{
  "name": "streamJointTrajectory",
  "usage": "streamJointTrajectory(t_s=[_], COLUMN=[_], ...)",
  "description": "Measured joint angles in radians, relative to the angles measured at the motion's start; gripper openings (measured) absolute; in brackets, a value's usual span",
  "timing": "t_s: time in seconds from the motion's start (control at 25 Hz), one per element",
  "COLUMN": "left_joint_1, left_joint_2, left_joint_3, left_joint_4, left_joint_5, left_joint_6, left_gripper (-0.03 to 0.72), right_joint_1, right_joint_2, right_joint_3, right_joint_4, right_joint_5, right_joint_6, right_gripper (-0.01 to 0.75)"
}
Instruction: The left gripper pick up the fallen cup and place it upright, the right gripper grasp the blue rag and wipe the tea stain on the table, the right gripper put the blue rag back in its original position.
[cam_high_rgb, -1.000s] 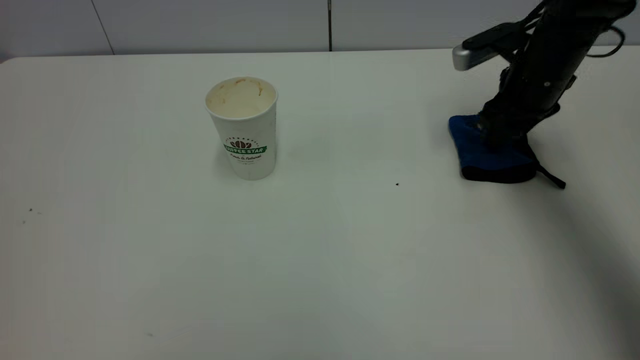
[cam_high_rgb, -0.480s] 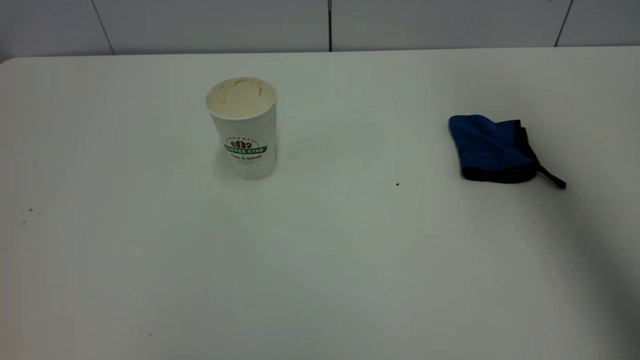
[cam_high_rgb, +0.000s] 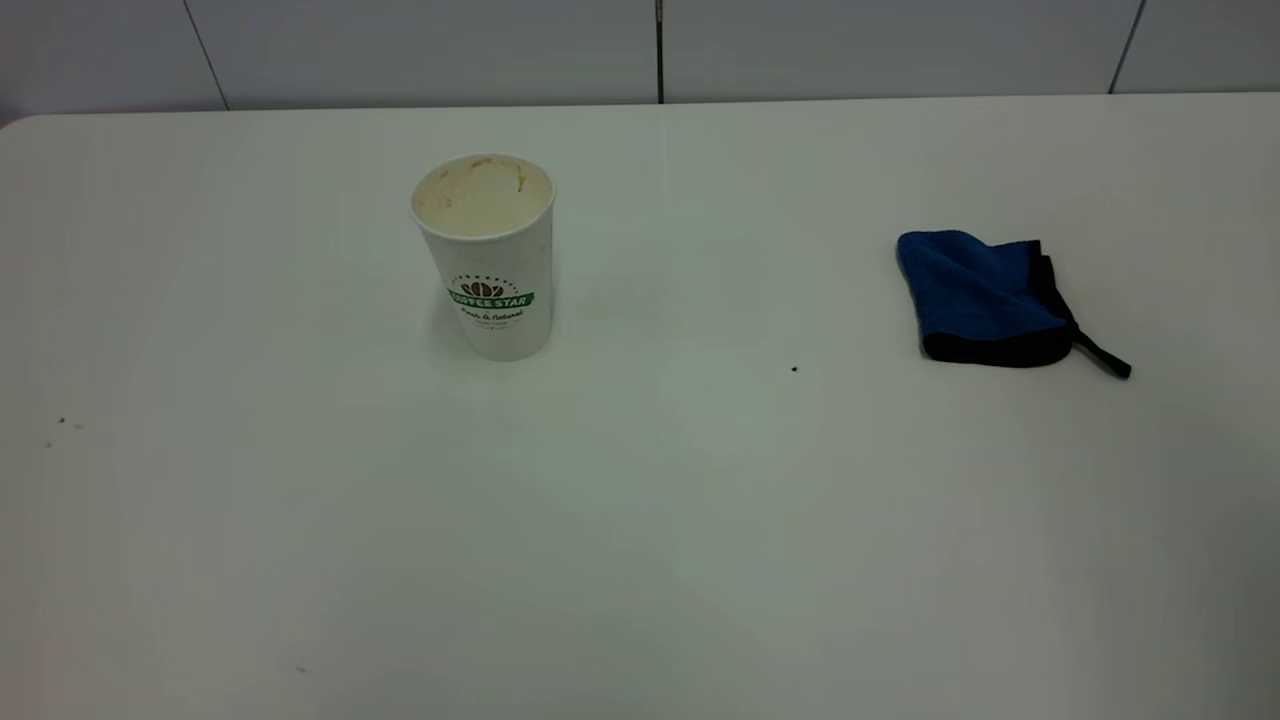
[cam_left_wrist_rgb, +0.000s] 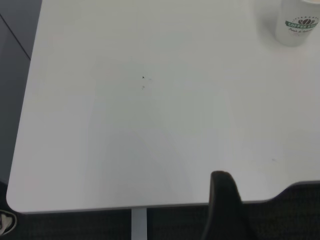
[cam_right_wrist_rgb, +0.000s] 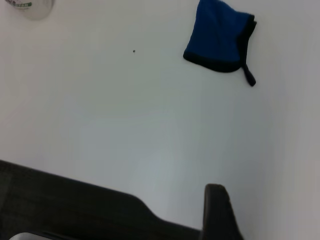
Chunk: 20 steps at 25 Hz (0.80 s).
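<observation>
Neither arm appeared in the exterior view; both were drawn back past the table's near edge. In the left wrist view a single dark finger of the left gripper (cam_left_wrist_rgb: 223, 200) rose at the lower middle of the frame over the table edge, and in the right wrist view one dark finger of the right gripper (cam_right_wrist_rgb: 218, 210) stood at the lower right; with only one finger showing in each, whether either gripper was apart or together could not be told, and neither touched anything. The cup (cam_high_rgb: 486, 254), a white paper cup bearing a green "Coffee Star" band, stood upright in the upper left-centre of the exterior frame, its inner wall smeared brown near the rim. The blue rag (cam_high_rgb: 983, 296), folded, with a black border and a short black loop trailing toward the lower right, lay flat at the right of the frame, well apart from the cup. The white table (cam_high_rgb: 640, 520) carried a tiny dark speck (cam_high_rgb: 794, 368) between cup and rag, and fainter specks near its left edge. A pale panelled wall (cam_high_rgb: 420, 45) with dark seams ran along the top, and dark floor showed beyond the table edge in both wrist views.
</observation>
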Motion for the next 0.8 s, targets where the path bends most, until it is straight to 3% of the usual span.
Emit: streamJointTrajectory(t_s=[0.32,0.6,0.8], left_joint_1=[0.000,0.000,0.000], left_joint_2=[0.000,0.000,0.000], left_joint_3=[0.000,0.000,0.000], left_joint_4=[0.000,0.000,0.000], left_joint_5=[0.000,0.000,0.000], left_joint_6=[0.000,-0.001,-0.002], left_gripper=[0.493,0.493,0.493], right_joint_1=[-0.009,-0.011,-0.012], right_joint_2=[-0.461,-0.543,-0.545], right_joint_3=[0.282,0.311,0.312], right_joint_4=[-0.071,-0.273,-0.305], right_joint_5=[0.152,0.165,0.165], right_joint_6=[0.126,0.364,0.413], right_gripper=[0.536,0.536,0.536])
